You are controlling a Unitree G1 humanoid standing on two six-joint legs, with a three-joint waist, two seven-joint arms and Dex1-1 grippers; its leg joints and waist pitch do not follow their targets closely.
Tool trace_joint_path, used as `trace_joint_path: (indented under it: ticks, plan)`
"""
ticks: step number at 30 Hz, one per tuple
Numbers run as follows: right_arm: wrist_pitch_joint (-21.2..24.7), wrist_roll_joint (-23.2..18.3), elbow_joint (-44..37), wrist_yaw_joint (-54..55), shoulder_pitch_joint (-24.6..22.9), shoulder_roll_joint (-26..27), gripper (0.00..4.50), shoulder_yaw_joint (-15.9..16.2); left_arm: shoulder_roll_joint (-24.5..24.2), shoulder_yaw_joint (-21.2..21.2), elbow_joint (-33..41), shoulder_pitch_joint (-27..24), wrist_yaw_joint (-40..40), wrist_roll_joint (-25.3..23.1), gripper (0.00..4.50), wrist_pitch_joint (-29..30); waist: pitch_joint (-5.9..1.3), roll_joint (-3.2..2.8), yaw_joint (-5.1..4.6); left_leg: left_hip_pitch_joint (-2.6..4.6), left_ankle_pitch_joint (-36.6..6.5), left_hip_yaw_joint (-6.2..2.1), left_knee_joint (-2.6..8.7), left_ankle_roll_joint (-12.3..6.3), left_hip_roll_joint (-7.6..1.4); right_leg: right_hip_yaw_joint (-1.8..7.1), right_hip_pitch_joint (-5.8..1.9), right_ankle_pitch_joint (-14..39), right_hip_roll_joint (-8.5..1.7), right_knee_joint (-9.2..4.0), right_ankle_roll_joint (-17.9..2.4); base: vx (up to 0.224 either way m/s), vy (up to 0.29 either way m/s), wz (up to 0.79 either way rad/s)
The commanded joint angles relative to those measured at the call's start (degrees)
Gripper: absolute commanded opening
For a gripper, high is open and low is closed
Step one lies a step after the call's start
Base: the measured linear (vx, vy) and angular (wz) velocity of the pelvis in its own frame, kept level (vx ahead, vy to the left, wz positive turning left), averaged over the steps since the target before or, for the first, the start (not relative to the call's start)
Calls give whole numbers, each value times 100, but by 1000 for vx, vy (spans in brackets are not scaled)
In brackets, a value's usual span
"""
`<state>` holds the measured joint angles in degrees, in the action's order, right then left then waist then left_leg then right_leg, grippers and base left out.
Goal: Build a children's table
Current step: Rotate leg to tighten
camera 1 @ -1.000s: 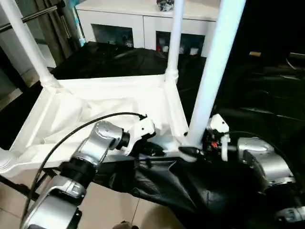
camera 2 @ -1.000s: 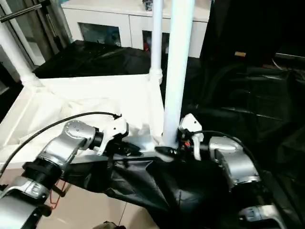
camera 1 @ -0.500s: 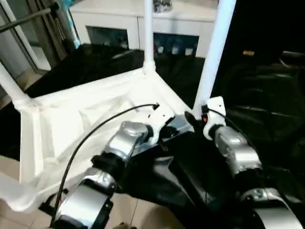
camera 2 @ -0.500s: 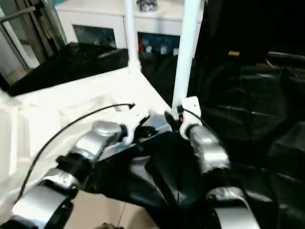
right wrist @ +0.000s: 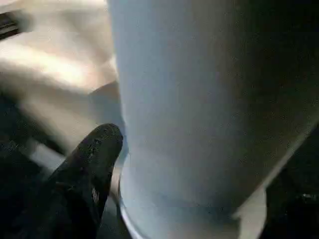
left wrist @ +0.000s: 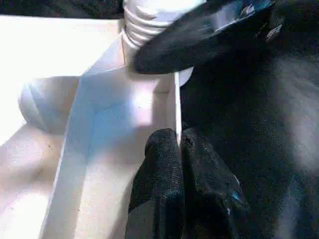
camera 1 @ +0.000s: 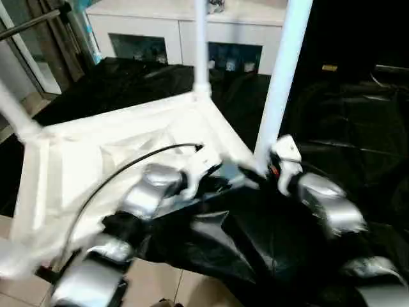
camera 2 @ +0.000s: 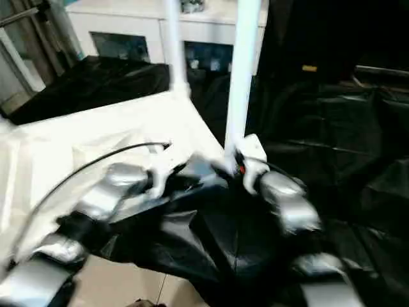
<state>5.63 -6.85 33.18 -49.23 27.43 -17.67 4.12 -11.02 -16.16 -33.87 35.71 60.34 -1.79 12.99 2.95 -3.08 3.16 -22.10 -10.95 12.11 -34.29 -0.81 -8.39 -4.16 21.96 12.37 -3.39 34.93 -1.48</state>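
White plastic is what matters here: the tabletop lies upside down on the black-draped worktop, with legs standing in its corner sockets. The near leg rises right beside the right claw. The left claw is clenched on the thin rim of the tabletop, close to that leg's ribbed base. In the right wrist view one black finger lies against the foot of the leg; I cannot tell whether that claw grips it or is loose. The risk, as I judge it: if the leg is not fully seated, a sideways nudge could tilt it or drag the tabletop off the worktop's edge.
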Motion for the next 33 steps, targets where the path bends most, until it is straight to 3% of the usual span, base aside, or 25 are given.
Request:
trace_joint_path:
  ticks: [1,8,13,19,22,27,30,31,33]
  plan:
    - [216,-152,-260,-677,-95,-56,369,341,15,-279,309,-89,605,246,0,-120,-342,68,26,108,-883,-298,371,-639,-618,347,-239,540,-655,-426,-1451,0,0,0]
    - [698,-487,-1006,-2033,-399,-680,369,697,-340,-334,452,-198,1150,278,0,-224,-336,79,119,131,-969,-296,377,-499,-622,371,-228,788,-671,-444,-1382,0,0,0]
    - [952,-517,-1200,-2223,-470,-734,332,788,-487,-381,648,-262,1458,381,0,-78,-342,76,160,141,-897,-299,373,-437,-622,374,-207,889,-676,-450,-1335,0,0,0]
    - [1028,-518,-1352,-2107,-562,-672,280,850,-444,-363,584,-260,1285,314,0,-140,-346,91,176,135,-874,-303,374,-391,-611,370,-216,843,-682,-442,-1337,0,0,0]
    - [956,-355,-1188,-1562,-566,-449,277,731,-244,-230,449,-190,840,275,0,-57,-338,94,172,131,-868,-302,373,-383,-603,372,-210,942,-682,-457,-1295,0,0,0]
    - [846,18,-601,-305,-401,-53,276,496,89,-34,103,16,60,167,0,43,-303,96,106,174,-1241,-325,410,-112,-592,378,-169,1606,-681,-529,-1200,0,0,0]
    - [830,144,141,1276,-93,481,275,61,522,156,-436,371,-1017,1,0,107,-298,100,8,188,-1429,-345,432,49,-581,386,-171,1680,-685,-546,-1193,0,0,0]
    - [832,144,159,1318,-85,495,274,48,534,160,-450,381,-1042,-2,0,108,-303,92,-31,200,-1485,-352,438,107,-578,385,-160,1661,-674,-538,-1213,0,0,0]
    - [853,133,263,1574,-32,587,274,-36,606,183,-531,440,-1185,-16,0,112,-317,109,-22,187,-1431,-348,425,58,-573,394,-193,1547,-697,-541,-1210,0,0,0]
